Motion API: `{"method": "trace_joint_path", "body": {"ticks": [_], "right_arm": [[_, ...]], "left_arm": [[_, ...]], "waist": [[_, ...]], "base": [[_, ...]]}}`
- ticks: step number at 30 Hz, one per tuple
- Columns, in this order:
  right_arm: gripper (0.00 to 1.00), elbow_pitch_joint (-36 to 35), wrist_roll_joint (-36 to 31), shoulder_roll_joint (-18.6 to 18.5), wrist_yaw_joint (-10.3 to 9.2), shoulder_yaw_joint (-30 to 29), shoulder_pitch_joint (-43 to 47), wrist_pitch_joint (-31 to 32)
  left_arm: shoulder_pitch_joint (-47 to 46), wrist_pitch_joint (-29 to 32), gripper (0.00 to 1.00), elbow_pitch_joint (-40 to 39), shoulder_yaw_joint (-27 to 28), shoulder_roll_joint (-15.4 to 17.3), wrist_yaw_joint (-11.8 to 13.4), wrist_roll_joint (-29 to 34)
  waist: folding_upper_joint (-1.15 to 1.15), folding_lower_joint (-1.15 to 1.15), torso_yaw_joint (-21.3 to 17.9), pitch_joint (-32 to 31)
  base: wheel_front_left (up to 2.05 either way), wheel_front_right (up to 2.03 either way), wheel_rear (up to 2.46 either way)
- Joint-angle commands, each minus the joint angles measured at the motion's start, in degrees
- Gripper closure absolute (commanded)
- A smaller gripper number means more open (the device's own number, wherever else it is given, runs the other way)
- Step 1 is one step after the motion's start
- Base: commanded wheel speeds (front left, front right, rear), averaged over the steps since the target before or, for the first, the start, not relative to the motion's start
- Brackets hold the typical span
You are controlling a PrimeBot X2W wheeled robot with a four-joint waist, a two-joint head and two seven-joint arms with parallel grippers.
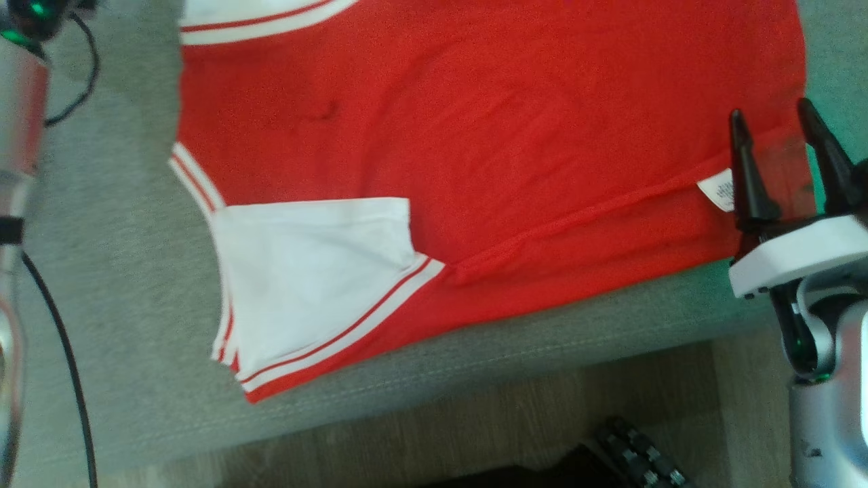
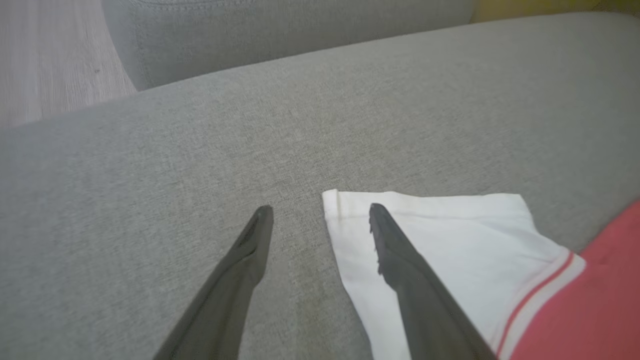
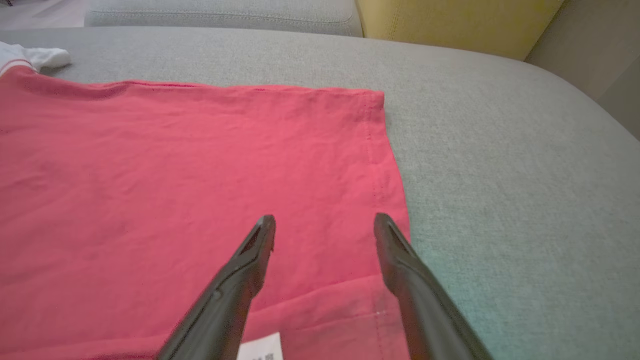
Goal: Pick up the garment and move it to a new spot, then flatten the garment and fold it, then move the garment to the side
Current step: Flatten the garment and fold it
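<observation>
Garment spread flat, left end effector wide, right end effector wide, both empty

Red garment with white, red-striped sleeves on a grey sofa.

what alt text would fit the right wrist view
The right gripper stands open over a corner of a red garment spread flat on a grey cushion. A white label shows at the bottom edge, a white sleeve at the top left.
</observation>
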Motion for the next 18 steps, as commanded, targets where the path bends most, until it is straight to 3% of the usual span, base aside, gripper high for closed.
{"method": "trace_joint_path", "body": {"ticks": [1,8,18], "right_arm": [[0.0,-1.4,0.0,0.2,-0.02,1.2,-0.6,-0.7],[0.0,0.1,0.3,1.1,-0.02,1.6,-1.6,-2.3],[0.0,2.5,0.8,1.7,-0.02,1.2,-2.4,-3.6]], "left_arm": [[-3.5,1.0,0.0,-0.3,0.5,3.2,-0.7,0.8],[-7.9,2.6,0.0,4.6,-3.9,5.9,-1.6,4.8],[-9.5,5.0,0.0,7.1,-6.5,6.7,-2.1,3.3]], "waist": [[0.0,-0.02,-2.1,2.0],[0.0,-0.02,-4.1,3.0],[0.0,-0.02,-5.7,2.7]], "base": [[0.0,0.0,0.0],[0.0,0.0,0.0],[0.0,0.0,0.0]]}}
